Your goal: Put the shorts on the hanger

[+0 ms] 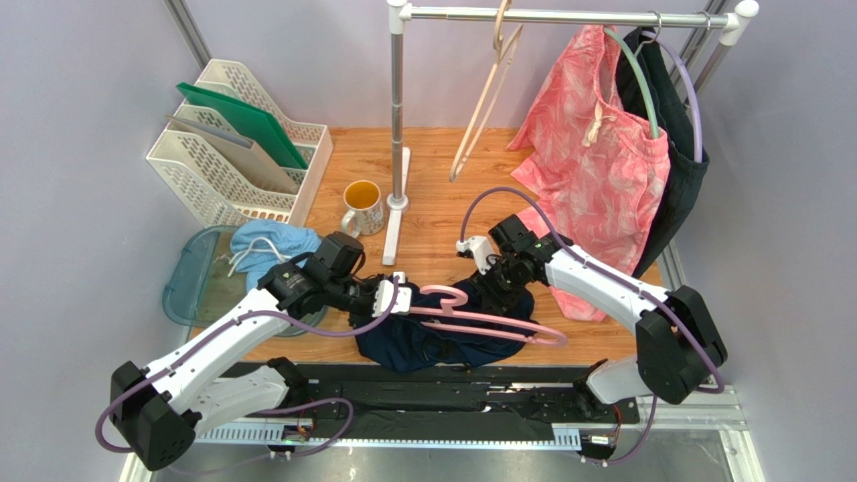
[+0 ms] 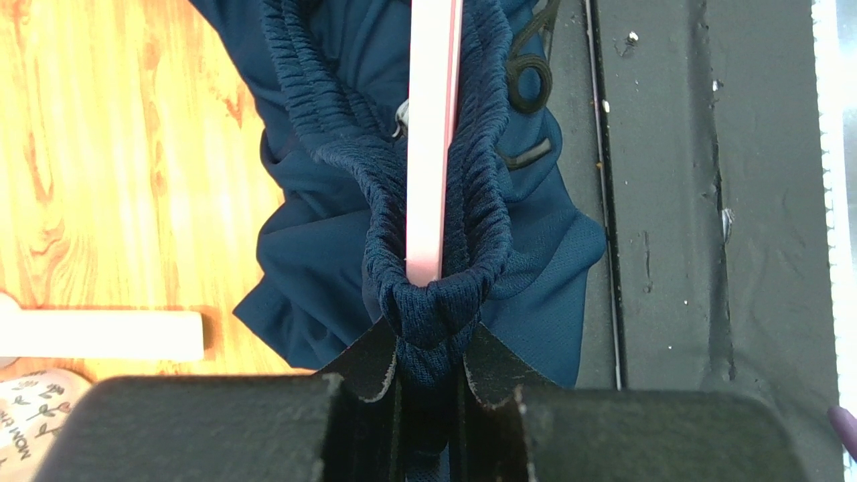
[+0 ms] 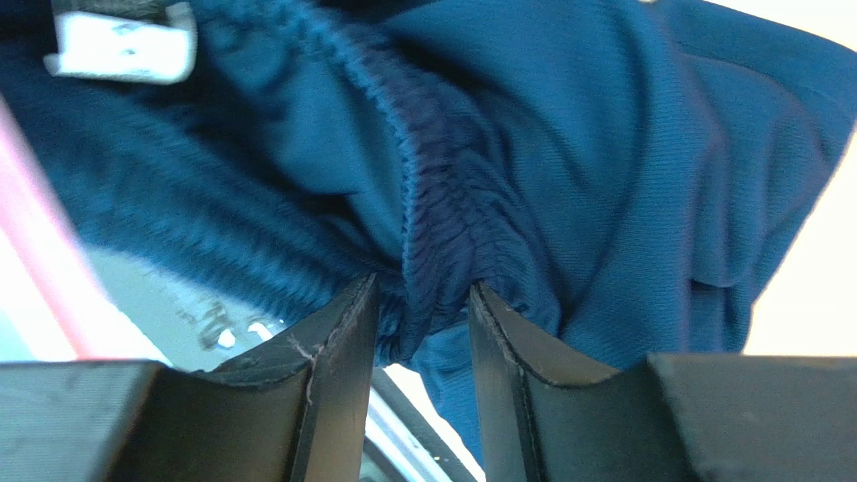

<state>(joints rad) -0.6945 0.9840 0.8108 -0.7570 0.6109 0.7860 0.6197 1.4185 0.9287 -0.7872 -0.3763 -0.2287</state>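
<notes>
Left claw [image 2: 427, 367]: clamped on a bunched fold of the waistband of the shorts [image 2: 322, 271]. The tip of the hanger [image 2: 433, 131] sits inside that waistband loop, just ahead of my fingers.

Right claw [image 3: 422, 311]: fingers set on both sides of another waistband fold, which fills the gap between them. I judge this not yet a grip, as the fingers are still closing.

Location: the shorts lie at the near edge of the surface [image 1: 443, 216], between my two arms, partly spilling over the edge. The hanger lies across them, and neither claw holds it.

Hazards:
1. Loose hanger. If I lift or spread the waistband unevenly, the hanger may tilt and slide out of the opening.
2. No right grip yet. Pulling against the elastic may strip the fold from my fingers, and the waistband would snap back.
3. Drawstring [image 2: 528, 70]. It lies near the hanger arm and may snag.
4. Overhang. Slack fabric may drag the garment off the edge.
</notes>
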